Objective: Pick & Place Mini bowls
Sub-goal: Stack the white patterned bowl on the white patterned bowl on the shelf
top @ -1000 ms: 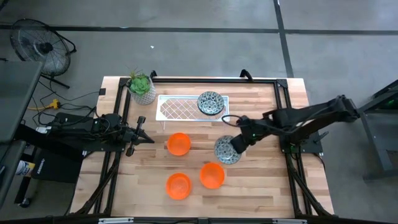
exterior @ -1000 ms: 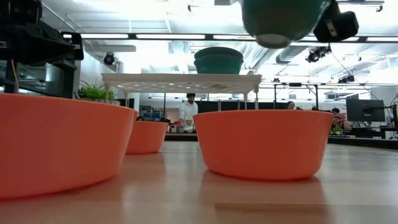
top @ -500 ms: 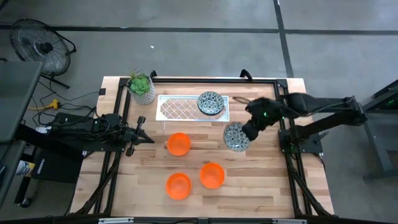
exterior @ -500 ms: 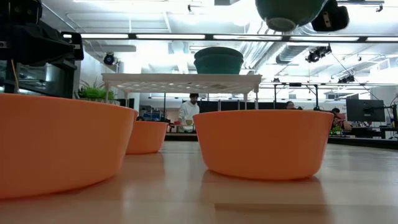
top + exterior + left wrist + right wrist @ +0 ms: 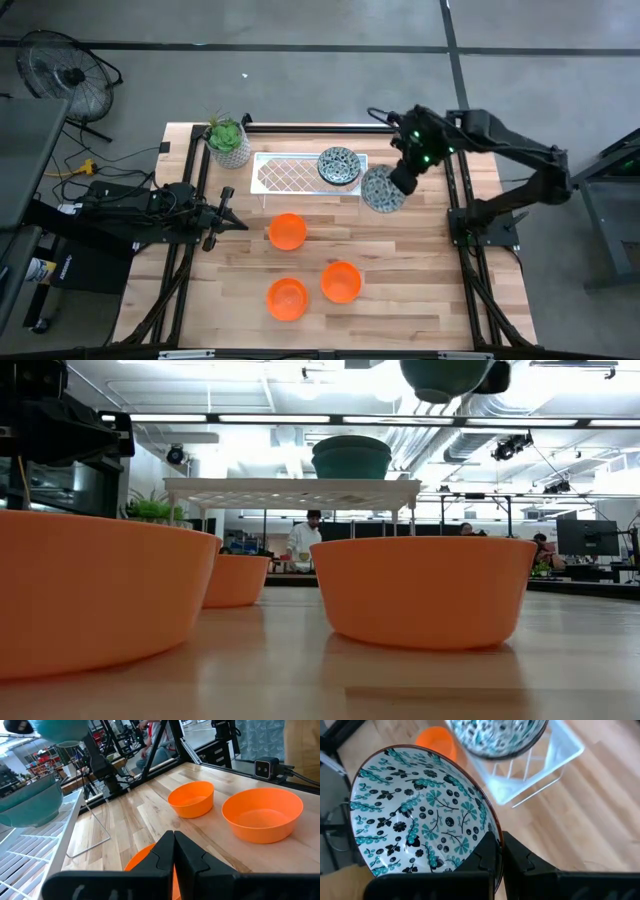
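Right gripper (image 5: 399,180) clamped on patterned bowl (image 5: 381,190), centre-right of the high view, beside rack (image 5: 300,174). Left gripper (image 5: 226,213) pressed together, centre-left.

A robotics lab: concrete floor (image 5: 300,80), ceiling strip lights (image 5: 270,419), monitors (image 5: 583,537)

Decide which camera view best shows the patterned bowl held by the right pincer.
The right wrist view: the held patterned bowl fills it, pattern clear. The high view shows it small beside the rack; the low view only its underside; the left wrist view a corner glimpse.
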Available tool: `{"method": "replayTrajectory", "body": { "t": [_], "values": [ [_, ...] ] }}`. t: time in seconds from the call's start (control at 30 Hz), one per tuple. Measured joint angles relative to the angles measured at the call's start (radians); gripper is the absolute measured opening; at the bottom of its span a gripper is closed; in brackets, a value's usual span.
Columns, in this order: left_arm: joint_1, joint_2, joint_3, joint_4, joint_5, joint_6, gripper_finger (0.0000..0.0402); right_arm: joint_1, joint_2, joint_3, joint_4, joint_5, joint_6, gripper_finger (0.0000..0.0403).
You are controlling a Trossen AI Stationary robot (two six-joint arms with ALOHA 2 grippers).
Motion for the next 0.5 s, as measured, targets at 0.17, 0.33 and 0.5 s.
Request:
{"method": "replayTrajectory", "body": {
  "t": [0.17, 0.33, 0.5],
  "values": [
    [0.000, 0.000, 0.000, 0.000, 0.000, 0.000, 0.0000, -0.059, 0.121, 0.133, -0.039, -0.001, -0.068, 0.0000],
    [0.000, 0.000, 0.000, 0.000, 0.000, 0.000, 0.0000, -0.102, 0.246, 0.265, -0.047, -0.003, -0.070, 0.0000],
    [0.000, 0.000, 0.000, 0.000, 0.000, 0.000, 0.0000, -0.132, 0.362, 0.380, -0.047, -0.012, -0.029, 0.0000]
  ]
}}
